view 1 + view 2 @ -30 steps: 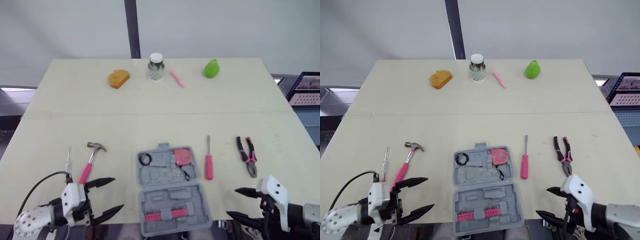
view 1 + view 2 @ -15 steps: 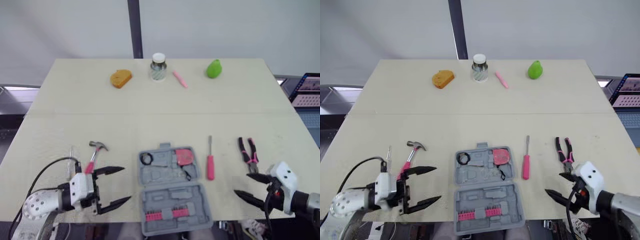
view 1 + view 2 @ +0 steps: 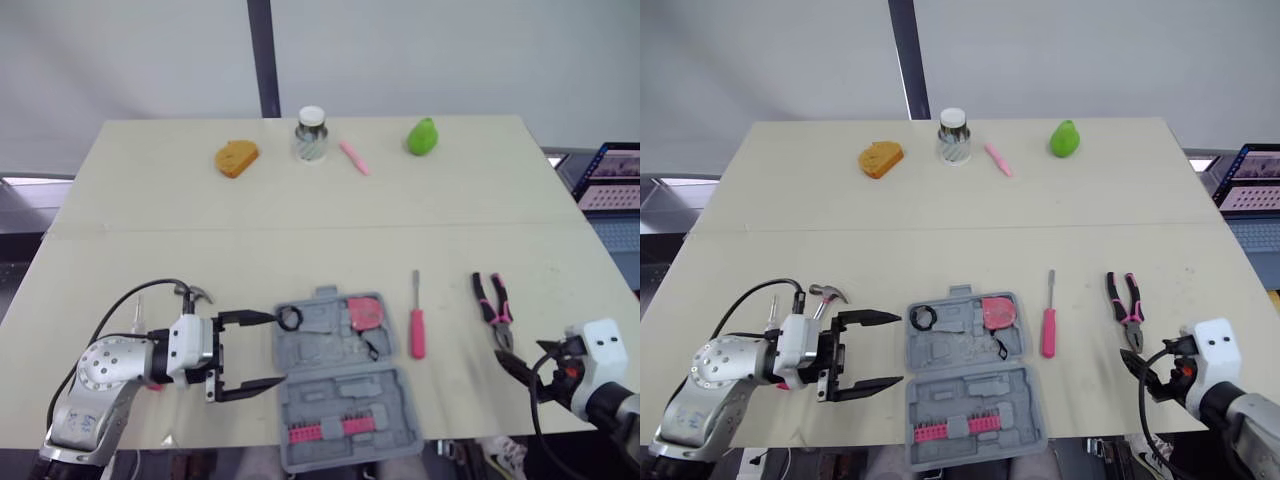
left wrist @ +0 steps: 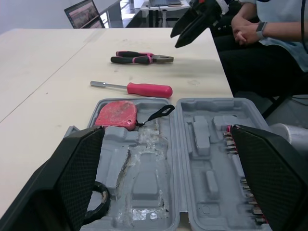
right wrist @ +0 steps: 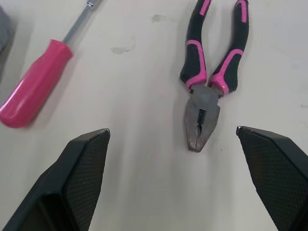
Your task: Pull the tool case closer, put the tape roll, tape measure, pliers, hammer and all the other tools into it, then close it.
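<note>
The grey tool case [image 3: 340, 375] lies open near the table's front edge. A black tape roll [image 3: 291, 318] and a pink tape measure [image 3: 367, 311] sit in its far half. My left gripper [image 3: 277, 349] is open, its fingertips at the case's left side and spanning both halves. The hammer [image 3: 190, 295] is partly hidden behind that arm. A red-handled screwdriver [image 3: 417, 320] and pink-and-black pliers [image 3: 496, 312] lie right of the case. My right gripper [image 3: 515, 372] is open just in front of the pliers' [image 5: 207, 72] nose.
Along the far edge stand an orange bread-like piece [image 3: 237, 158], a jar [image 3: 312, 134], a pink pen [image 3: 354, 158] and a green pear [image 3: 423, 136]. A thin clear-handled screwdriver [image 3: 138, 315] lies left of the hammer. A laptop [image 3: 610, 178] sits off the table's right side. A person [image 4: 269, 33] sits beyond the front edge.
My left gripper has moved right from beside the hammer to the case's left side. My right gripper has shifted right and now sits below the pliers.
</note>
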